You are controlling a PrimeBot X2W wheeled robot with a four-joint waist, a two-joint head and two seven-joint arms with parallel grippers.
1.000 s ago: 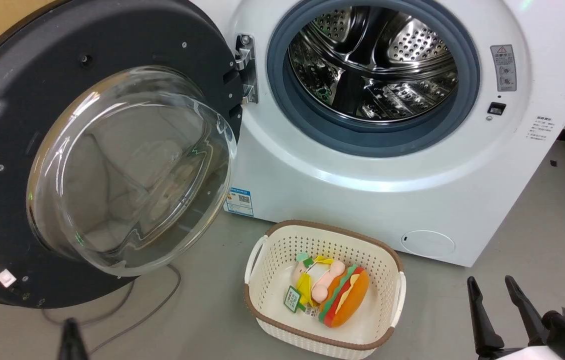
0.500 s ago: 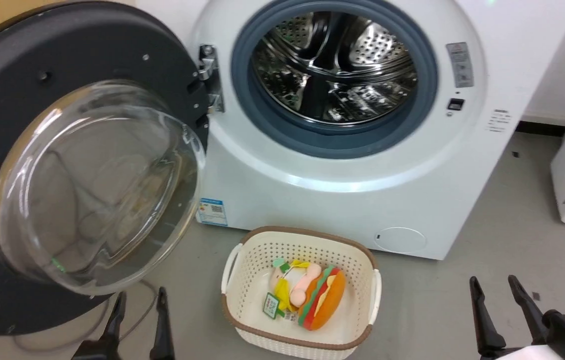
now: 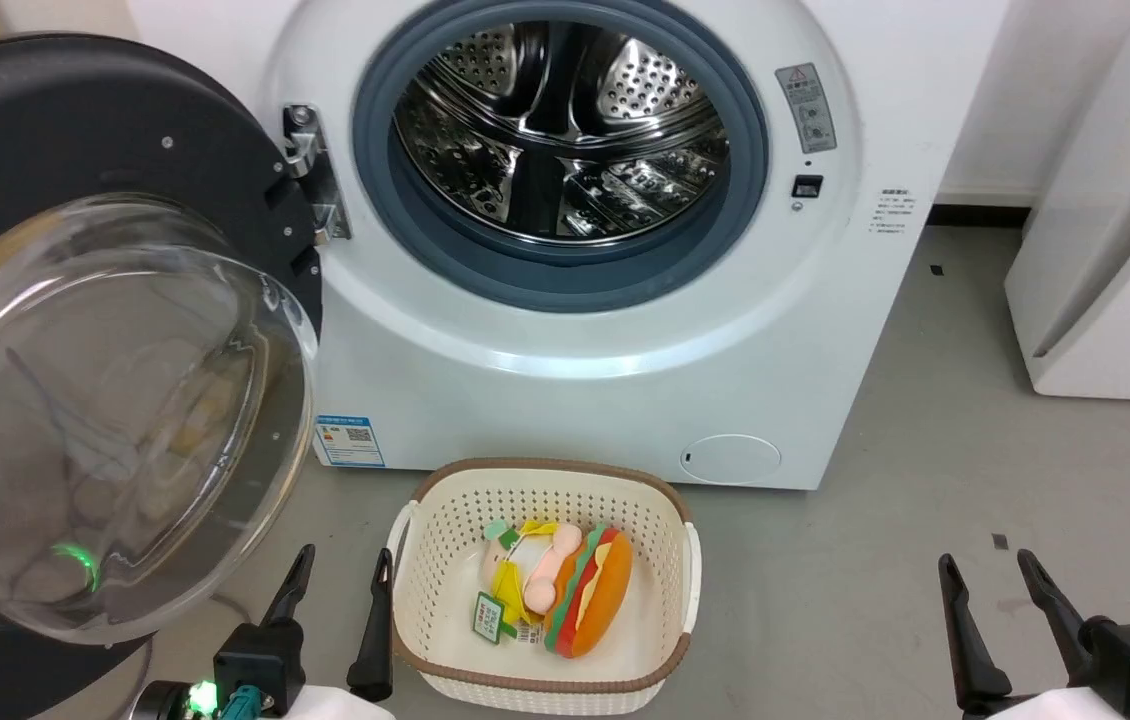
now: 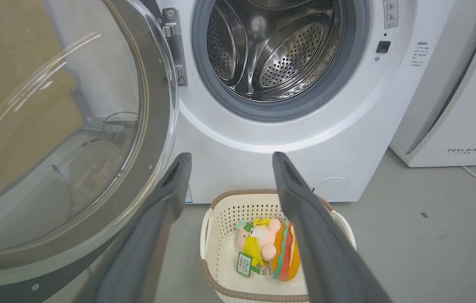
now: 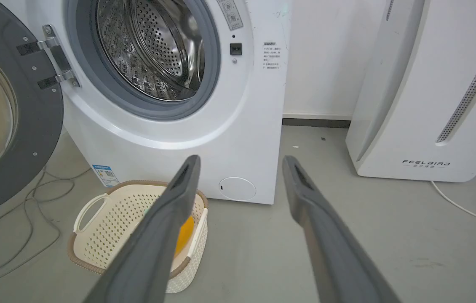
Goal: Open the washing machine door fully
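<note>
The washing machine door (image 3: 75, 300) hangs swung wide to the left on its steel hinge (image 3: 310, 170), matte black back and bulging clear glass bowl (image 3: 105, 420) facing me. It also shows in the left wrist view as door (image 4: 65, 134) and at the left edge of the right wrist view as door (image 5: 14, 126). The white washing machine (image 3: 565, 330) shows its grey rubber ring and perforated steel drum (image 3: 555, 130). My left gripper (image 3: 345, 565) is open, low beside the door's lower edge, touching nothing. My right gripper (image 3: 987, 570) is open at the lower right, empty.
A cream basket (image 3: 545, 500) with a brown rim, holding a plush hot dog and a small toy, stands on the grey floor before the machine. A white FEELBIRD appliance (image 3: 1115, 250) stands at the right. Grey cables (image 5: 19, 198) lie on the floor under the door.
The whole head view has shifted, so the camera moved. My left gripper has come further into view at the lower left, beside the door. The right gripper has shifted a little.
</note>
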